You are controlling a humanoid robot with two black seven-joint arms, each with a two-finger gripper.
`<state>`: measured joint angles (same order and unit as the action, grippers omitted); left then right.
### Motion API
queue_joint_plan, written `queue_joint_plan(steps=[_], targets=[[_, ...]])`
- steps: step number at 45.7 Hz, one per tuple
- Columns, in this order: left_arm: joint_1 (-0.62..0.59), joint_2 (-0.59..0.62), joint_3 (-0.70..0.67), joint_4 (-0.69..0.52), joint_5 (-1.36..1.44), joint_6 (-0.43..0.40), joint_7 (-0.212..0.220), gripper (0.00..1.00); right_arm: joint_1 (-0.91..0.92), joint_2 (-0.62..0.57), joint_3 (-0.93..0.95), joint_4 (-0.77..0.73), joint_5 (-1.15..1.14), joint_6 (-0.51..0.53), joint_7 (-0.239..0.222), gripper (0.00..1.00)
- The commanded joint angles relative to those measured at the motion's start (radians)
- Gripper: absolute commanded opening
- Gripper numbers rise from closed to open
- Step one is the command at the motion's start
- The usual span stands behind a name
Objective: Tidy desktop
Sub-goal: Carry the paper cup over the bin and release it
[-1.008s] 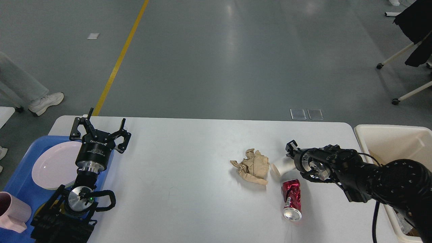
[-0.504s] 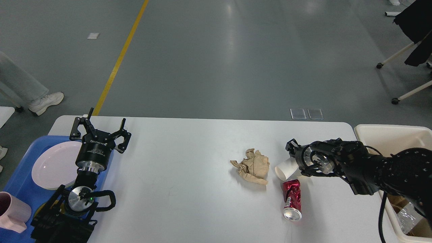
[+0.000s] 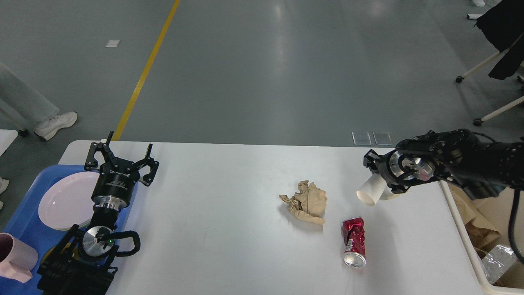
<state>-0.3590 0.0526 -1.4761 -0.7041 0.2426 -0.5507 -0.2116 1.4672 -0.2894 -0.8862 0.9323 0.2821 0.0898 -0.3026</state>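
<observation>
While the left gripper (image 3: 121,157) stays spread open and empty above the blue tray (image 3: 24,213), the right gripper (image 3: 378,180) has risen and swung toward the cream bin (image 3: 470,250), its fingers clamped on the white paper cup (image 3: 371,191). That cup has left the desktop (image 3: 229,246), where the crumpled brown paper (image 3: 306,201) and crushed red can (image 3: 353,241) lie unmoved, right of centre.

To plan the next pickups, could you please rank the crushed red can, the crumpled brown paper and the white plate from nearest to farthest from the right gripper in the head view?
1. Crushed red can, below and slightly left of the right gripper.
2. Crumpled brown paper, further left, mid-desktop.
3. White plate, far left on the blue tray.
</observation>
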Motion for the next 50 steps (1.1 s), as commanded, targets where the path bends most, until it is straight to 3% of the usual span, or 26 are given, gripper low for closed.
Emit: queue_joint_plan(steps=[1,9,14,19,20,21,31,36,42,50], targets=[[0.0,0.001,-0.001,0.0,0.0,0.0,0.001,0.96,0.243,-0.017,-0.224,0.181,-0.001,0.137,0.01,0.0],[0.0,0.0,0.0,0.0,0.0,0.0,0.001,0.96,0.55,-0.008,-0.448,0.35,-0.009,0.425,0.014,0.0],[0.0,0.001,0.0,0.0,0.0,0.0,0.0,0.96,0.689,-0.01,-0.513,0.462,-0.096,0.516,0.043,0.0],[0.0,0.0,0.0,0.0,0.0,0.0,0.0,0.96,0.785,-0.013,-0.574,0.591,-0.198,0.522,0.158,0.0],[0.0,0.001,0.0,0.0,0.0,0.0,0.0,0.96,0.806,-0.011,-0.598,0.621,-0.227,0.522,0.219,0.0],[0.0,0.001,0.0,0.0,0.0,0.0,0.0,0.96,0.809,-0.011,-0.609,0.629,-0.231,0.524,0.243,0.0],[0.0,0.001,0.0,0.0,0.0,0.0,0.0,0.96,0.825,-0.01,-0.704,0.668,-0.242,0.522,0.379,0.0],[0.002,0.001,0.0,0.0,0.0,0.0,0.0,0.97,0.823,-0.04,-0.734,0.666,-0.297,0.509,0.39,0.0],[0.002,0.001,0.0,0.0,0.0,0.0,0.0,0.96,0.773,-0.178,-0.732,0.648,-0.395,0.438,0.39,0.0],[0.002,0.001,0.0,0.0,0.0,0.0,0.0,0.96,0.537,-0.415,-0.705,0.438,-0.508,0.363,0.379,0.0]])
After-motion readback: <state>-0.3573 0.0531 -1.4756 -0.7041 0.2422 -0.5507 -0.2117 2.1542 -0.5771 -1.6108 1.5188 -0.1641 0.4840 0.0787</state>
